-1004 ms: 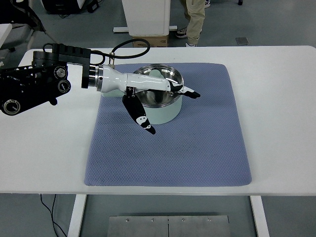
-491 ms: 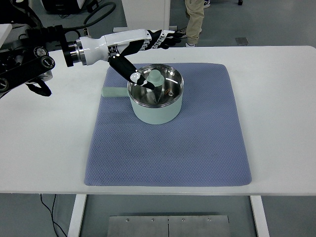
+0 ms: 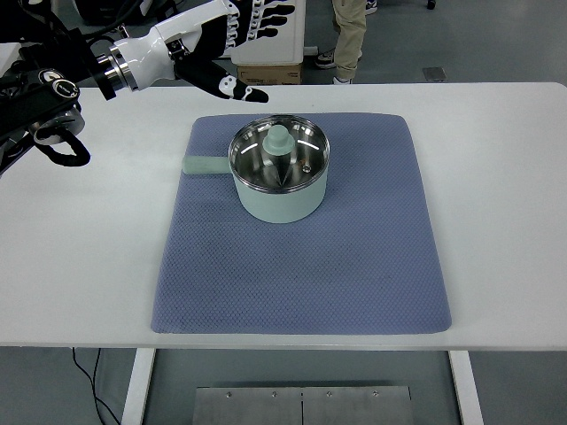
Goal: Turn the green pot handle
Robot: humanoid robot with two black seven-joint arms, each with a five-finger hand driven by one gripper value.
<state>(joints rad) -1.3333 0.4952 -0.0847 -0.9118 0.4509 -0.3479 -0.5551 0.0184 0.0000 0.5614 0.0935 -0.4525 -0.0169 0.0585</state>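
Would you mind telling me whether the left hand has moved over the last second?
Yes. The left hand has lifted off the pot and drawn back toward the table's far left edge.

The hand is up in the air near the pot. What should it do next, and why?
Probably keep pulling away to rest. The left hand is raised over the table, fingers spread, holding nothing. The pot sits on the mat, its handle pointing left, so the turn looks done.

High head view over table [image 3: 80, 266]
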